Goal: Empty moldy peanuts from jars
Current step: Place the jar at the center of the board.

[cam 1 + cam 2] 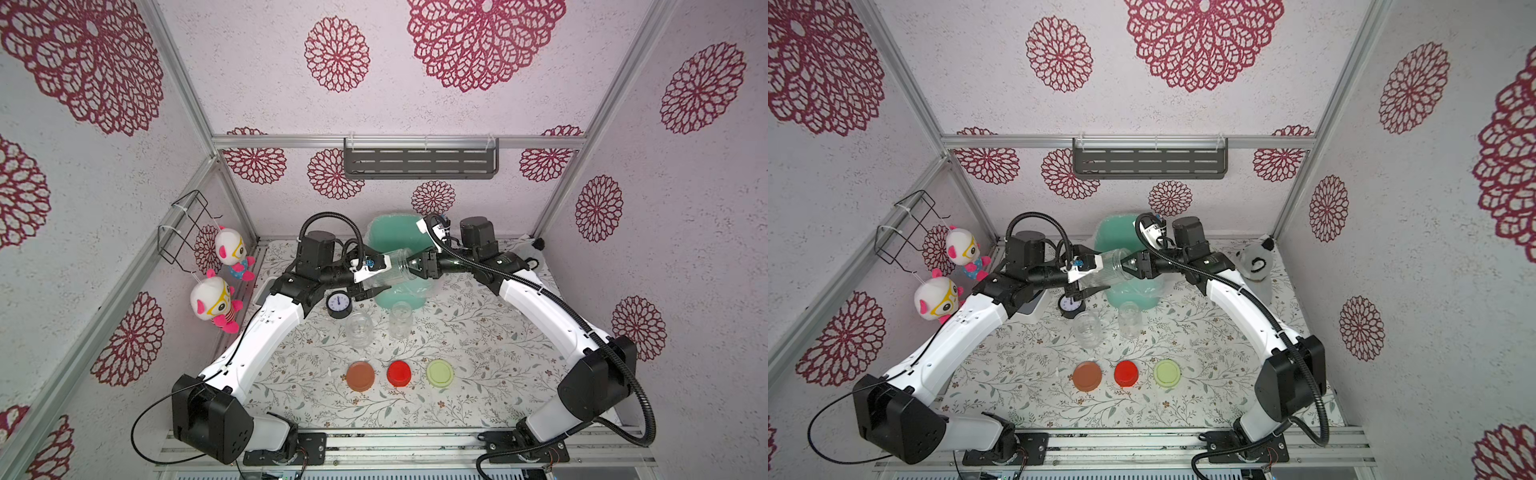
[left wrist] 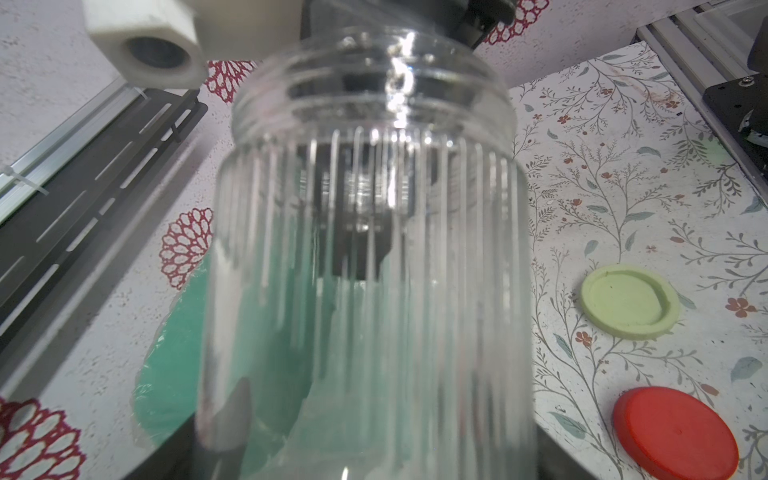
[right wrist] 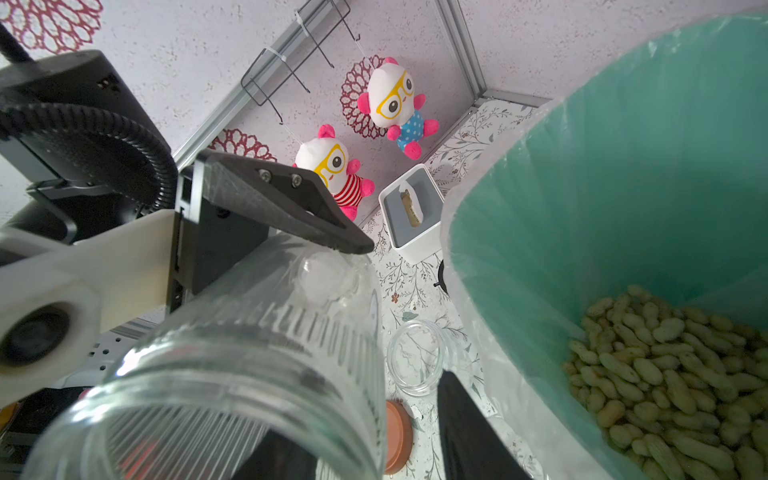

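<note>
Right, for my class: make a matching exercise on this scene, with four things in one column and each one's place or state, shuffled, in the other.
Things
1 peanuts
2 ribbed jar
3 red lid
4 plush toys

Place or state
A held tilted in the air, empty
B hanging up
C piled inside the teal bin
D lying between the brown-orange lid and the green lid

Pairs: 1-C, 2-A, 3-D, 4-B
</note>
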Motion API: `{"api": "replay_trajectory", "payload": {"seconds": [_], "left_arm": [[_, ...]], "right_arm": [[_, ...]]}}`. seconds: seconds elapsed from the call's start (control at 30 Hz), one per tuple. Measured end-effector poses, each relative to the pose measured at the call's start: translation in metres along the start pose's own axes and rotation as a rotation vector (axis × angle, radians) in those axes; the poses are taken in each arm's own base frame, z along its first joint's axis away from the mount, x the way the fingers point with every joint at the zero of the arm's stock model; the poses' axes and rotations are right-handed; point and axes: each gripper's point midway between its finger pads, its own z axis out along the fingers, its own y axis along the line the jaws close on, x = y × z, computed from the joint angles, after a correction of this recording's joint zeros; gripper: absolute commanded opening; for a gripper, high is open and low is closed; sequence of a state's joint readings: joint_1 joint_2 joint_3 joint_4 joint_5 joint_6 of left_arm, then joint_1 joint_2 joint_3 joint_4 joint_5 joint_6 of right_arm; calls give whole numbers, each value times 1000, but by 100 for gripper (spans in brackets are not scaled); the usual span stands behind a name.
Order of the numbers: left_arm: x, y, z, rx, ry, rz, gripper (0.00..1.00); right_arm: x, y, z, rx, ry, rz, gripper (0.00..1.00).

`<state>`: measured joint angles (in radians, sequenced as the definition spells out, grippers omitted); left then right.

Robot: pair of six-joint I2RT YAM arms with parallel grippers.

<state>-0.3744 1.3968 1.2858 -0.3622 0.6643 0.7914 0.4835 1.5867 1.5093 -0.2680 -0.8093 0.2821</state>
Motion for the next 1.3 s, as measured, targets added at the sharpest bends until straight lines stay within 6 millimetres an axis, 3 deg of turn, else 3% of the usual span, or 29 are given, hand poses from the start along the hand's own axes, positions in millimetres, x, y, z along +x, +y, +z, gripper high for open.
{"api": "replay_trajectory", "payload": {"seconds": [0.87,1.1,1.2,1.3], "left_arm": [[7,-3,3,13,23,-16,12],[12,-3,5,14,38,-22,17],[12,-3,5,12,40,-22,22],[13,-3,6,11,43,-22,34]], "right_arm": [[1,-2,2,3,6,-7,14],[3,-8,4,26,11,-14,2],[3,-8,4,30,11,-19,0],[3,-9,4,33,11,-20,0]]}}
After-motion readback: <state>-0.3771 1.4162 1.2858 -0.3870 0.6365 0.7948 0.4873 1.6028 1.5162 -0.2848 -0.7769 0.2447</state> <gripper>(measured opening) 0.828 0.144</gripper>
